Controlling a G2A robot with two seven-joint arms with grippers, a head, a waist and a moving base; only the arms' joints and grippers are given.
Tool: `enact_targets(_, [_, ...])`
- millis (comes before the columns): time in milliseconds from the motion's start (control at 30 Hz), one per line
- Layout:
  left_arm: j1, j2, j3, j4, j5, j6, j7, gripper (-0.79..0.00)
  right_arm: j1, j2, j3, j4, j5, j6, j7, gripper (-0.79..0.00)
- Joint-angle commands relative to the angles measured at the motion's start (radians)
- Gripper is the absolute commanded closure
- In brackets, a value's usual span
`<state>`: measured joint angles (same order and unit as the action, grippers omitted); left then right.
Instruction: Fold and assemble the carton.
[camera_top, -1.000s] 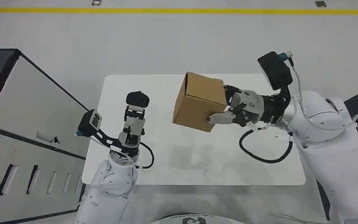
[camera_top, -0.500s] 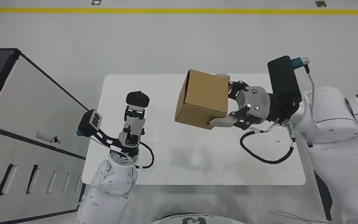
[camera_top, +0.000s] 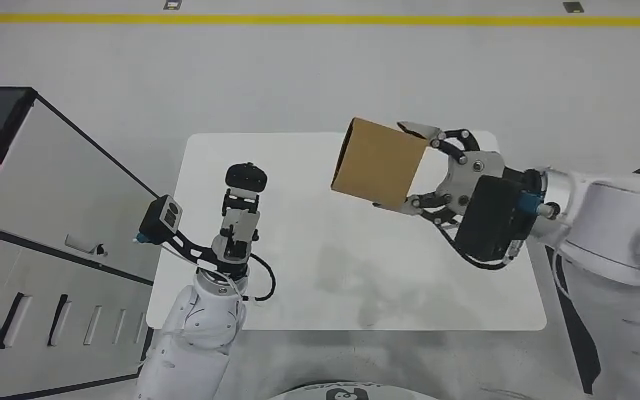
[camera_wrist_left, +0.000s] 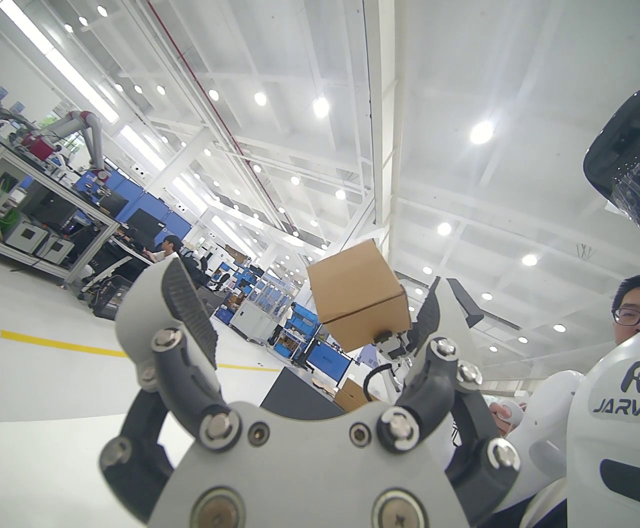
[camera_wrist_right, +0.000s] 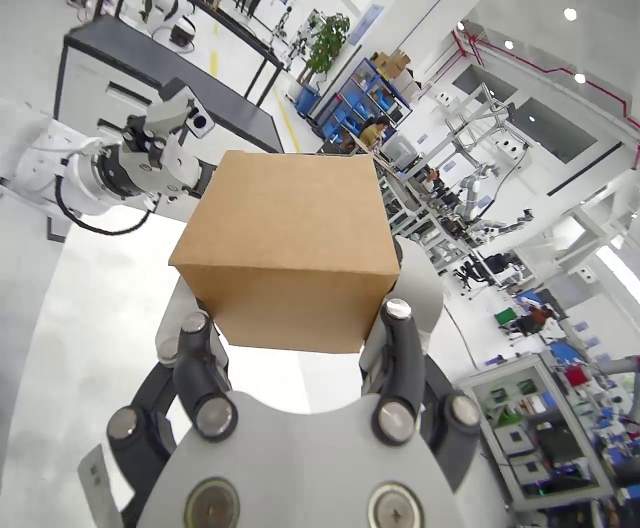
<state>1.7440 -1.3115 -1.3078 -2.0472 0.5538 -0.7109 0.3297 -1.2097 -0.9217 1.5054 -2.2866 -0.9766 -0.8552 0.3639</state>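
Note:
A brown carton (camera_top: 378, 166), closed into a box, hangs in the air above the far right part of the white table (camera_top: 300, 290). My right gripper (camera_top: 420, 168) is shut on the carton, with a finger on each of two opposite sides. In the right wrist view the carton (camera_wrist_right: 290, 270) fills the space between the right gripper's fingers (camera_wrist_right: 400, 295). My left gripper (camera_top: 243, 190) stands open over the left part of the table with nothing between its fingers (camera_wrist_left: 187, 305). From the left wrist view the carton (camera_wrist_left: 357, 295) appears farther off, held aloft, a seam across one face.
A dark-topped grey cabinet (camera_top: 45, 200) stands close to the table's left edge. A yellow floor line (camera_top: 320, 18) runs beyond the far edge. The table's near half is bare white surface.
The right arm has swung the carton to the right and farther back while rotating its wrist, so the carton shows a different face. The left arm has kept still.

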Motion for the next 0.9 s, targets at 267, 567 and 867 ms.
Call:
enact_targets(267, [0.000, 0.000, 0.000, 0.000, 0.000, 0.000, 0.000, -0.785, 0.031, 0.005, 0.019, -0.063, -0.222, -0.082, -0.030, 0.000])
enact_targets(567, [0.000, 0.000, 0.000, 0.000, 0.000, 0.000, 0.000, -0.785, 0.044, 0.020, 0.005, -0.063, -0.871, -0.003, -0.499, 0.000])
enact_targets(867, [0.000, 0.000, 0.000, 0.000, 0.000, 0.000, 0.000, -0.785, -0.058, 0.053, 0.021, -0.063, -1.257, 0.197, -0.900, 0.000])
